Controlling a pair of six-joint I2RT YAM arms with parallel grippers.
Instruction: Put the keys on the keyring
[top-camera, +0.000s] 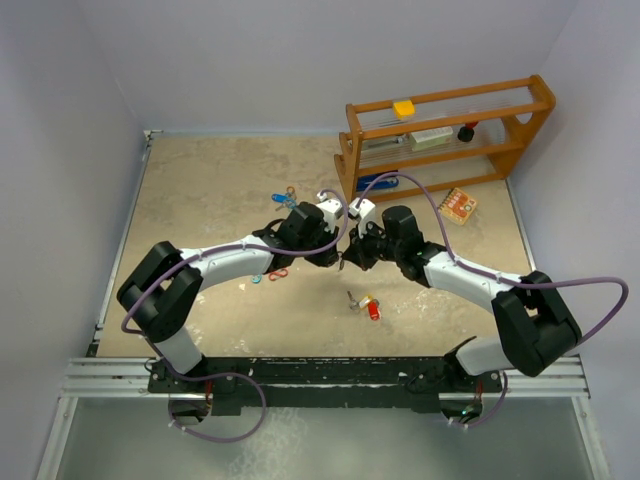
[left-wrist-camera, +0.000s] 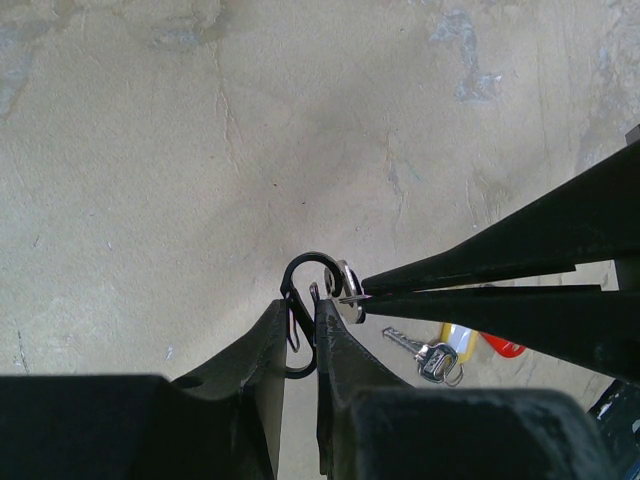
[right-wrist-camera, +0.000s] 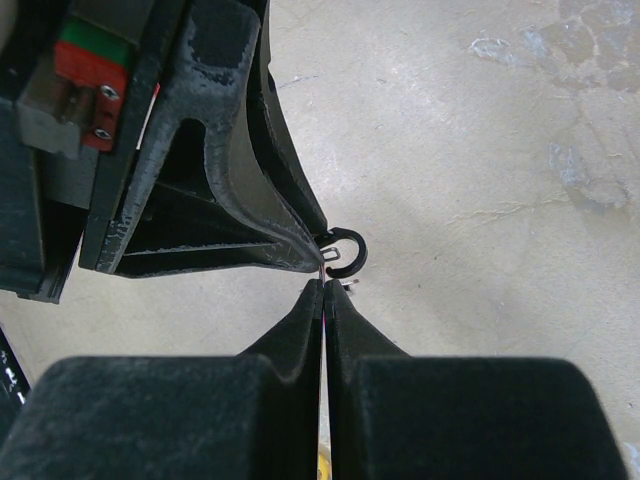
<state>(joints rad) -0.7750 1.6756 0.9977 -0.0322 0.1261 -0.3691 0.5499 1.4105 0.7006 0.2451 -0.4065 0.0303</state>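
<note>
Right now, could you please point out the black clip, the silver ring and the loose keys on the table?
black clip (left-wrist-camera: 306, 257), left wrist view, top of its upper loop.
silver ring (left-wrist-camera: 349, 280), left wrist view, its upper band.
loose keys (left-wrist-camera: 432, 358), left wrist view, the silver key heads.

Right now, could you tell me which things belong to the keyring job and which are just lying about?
Job: silver ring in the right claw; black clip in the left claw; loose keys.
Lying about: wooden rack; orange box; coloured clips.

Left claw (left-wrist-camera: 300, 312) tight on a black clip (left-wrist-camera: 299, 268), right claw (left-wrist-camera: 366, 293) tight on the silver ring (left-wrist-camera: 349, 279) against it, keys (left-wrist-camera: 432, 356) nearby
</note>
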